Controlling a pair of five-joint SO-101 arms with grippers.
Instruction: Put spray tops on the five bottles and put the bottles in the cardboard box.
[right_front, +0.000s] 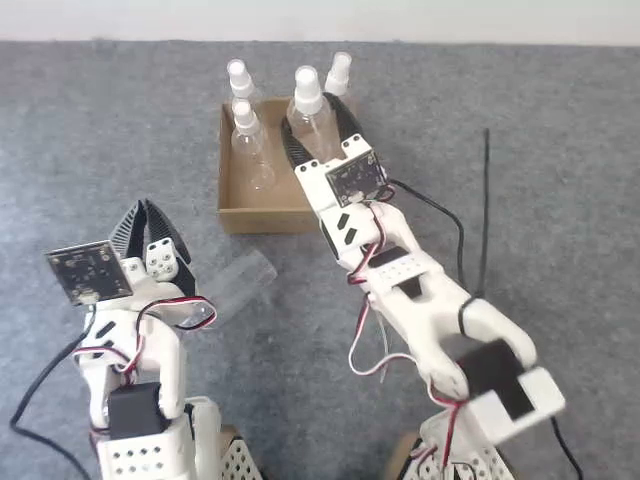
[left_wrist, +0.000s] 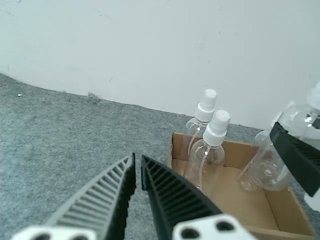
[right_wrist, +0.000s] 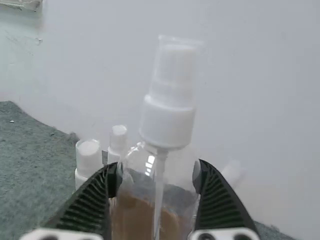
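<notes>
Base of held bottle (right_wrist: 145, 175) cut off by edge; cardboard box (right_front: 255, 218) right side hidden behind right gripper (right_front: 316, 122).

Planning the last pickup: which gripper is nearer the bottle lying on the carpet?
Left. The left gripper sits beside the lying bottle; the right gripper is farther off over the cardboard box, holding a capped bottle.

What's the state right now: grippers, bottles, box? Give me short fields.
Right gripper: shut on held bottle, capped, upright, at the box
Left gripper: shut, empty, above the carpet
Standing bottle: capped, inside the box
Far bottles: two, capped, at the far wall; inside or behind unclear
Lying bottle: on the carpet near the left gripper, no top seen
</notes>
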